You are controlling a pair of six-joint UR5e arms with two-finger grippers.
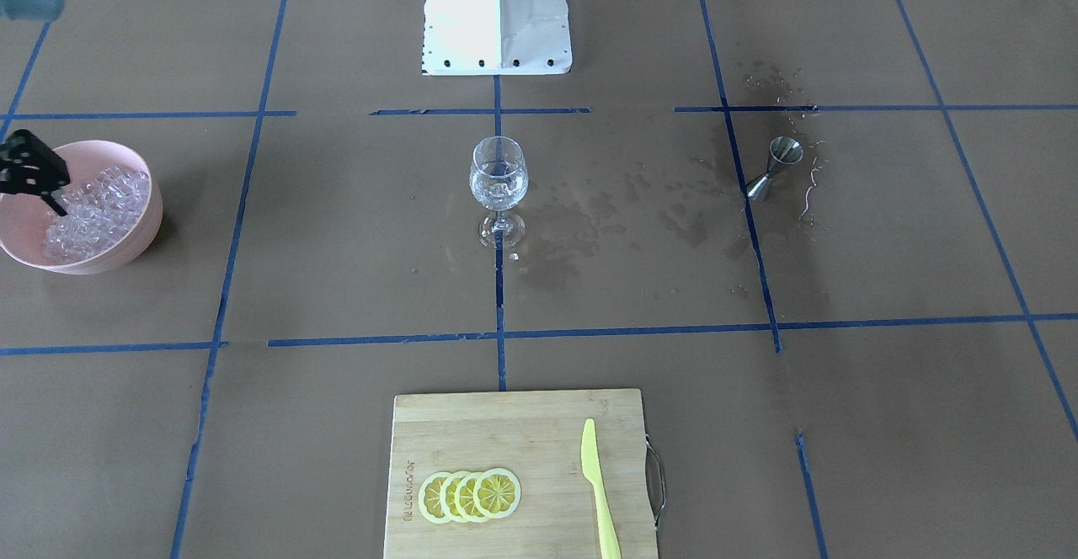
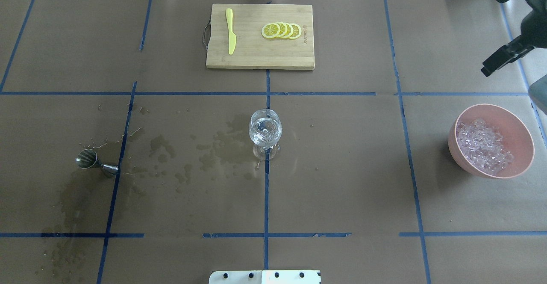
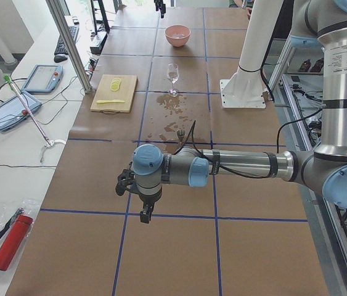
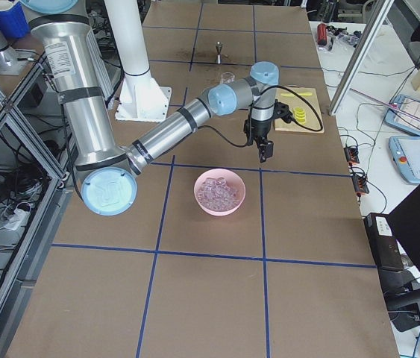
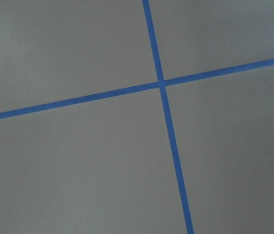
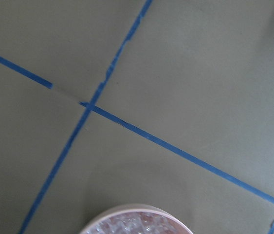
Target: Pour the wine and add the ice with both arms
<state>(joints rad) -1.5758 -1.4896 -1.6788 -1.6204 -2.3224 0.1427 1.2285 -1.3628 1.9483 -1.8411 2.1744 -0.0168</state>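
The ice (image 2: 483,145) is a heap of clear cubes in a pink bowl (image 2: 523,155) at the table's right end. A wine glass (image 2: 265,132) stands in the middle with clear contents in it. My right gripper (image 2: 487,69) hangs above the table just beyond the bowl, and its black fingers (image 1: 55,201) show at the front-facing view's left edge over the bowl. It is open. My left gripper (image 3: 143,214) shows only in the exterior left view, far from the glass, pointing down. It is open.
A steel jigger (image 2: 96,163) stands at the left among wet stains (image 2: 222,147). A wooden cutting board (image 2: 256,55) at the far side carries lemon slices (image 2: 282,30) and a yellow knife (image 2: 230,36). The white pedestal (image 1: 497,16) stands on the near side of the glass.
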